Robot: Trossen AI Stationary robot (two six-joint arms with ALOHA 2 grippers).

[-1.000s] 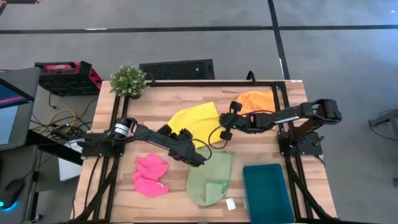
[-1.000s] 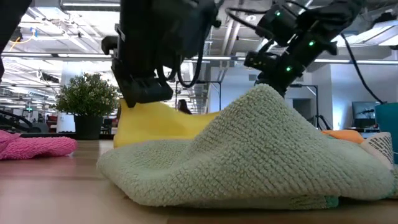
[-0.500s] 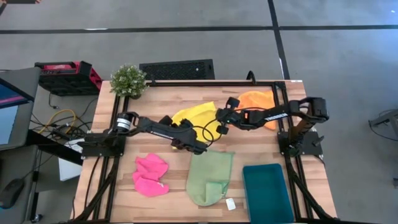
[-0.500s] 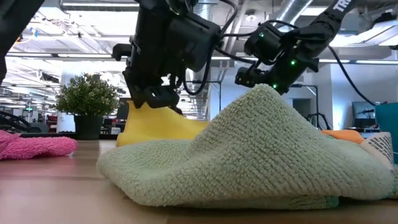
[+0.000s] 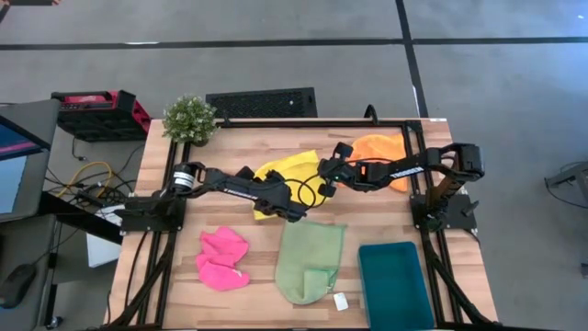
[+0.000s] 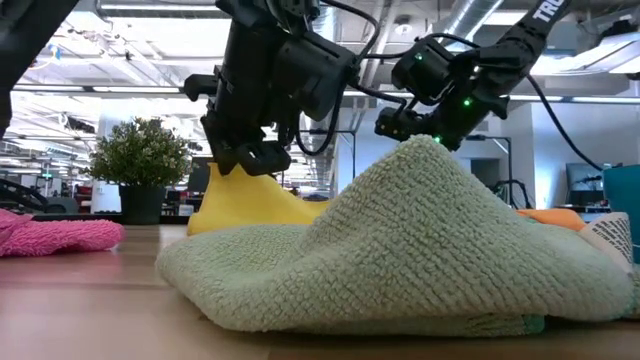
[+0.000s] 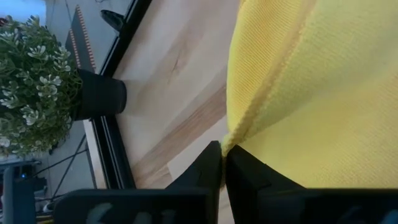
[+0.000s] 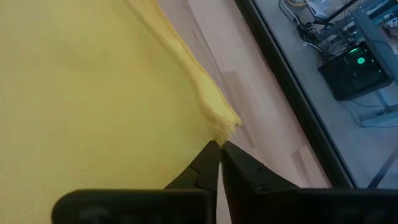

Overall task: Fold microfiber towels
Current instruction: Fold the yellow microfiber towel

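Both arms reach to the table's middle; the left gripper (image 7: pixel 222 152) and right gripper (image 8: pixel 219 148) each pinch an edge of the yellow towel (image 5: pixel 288 175). No writing reads clearly.

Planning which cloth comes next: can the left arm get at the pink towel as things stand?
Probably yes. The pink towel lies uncovered on the left arm's side of the table, nothing on or beside it. But the left claw is now at the yellow towel edge, so it must leave that first.
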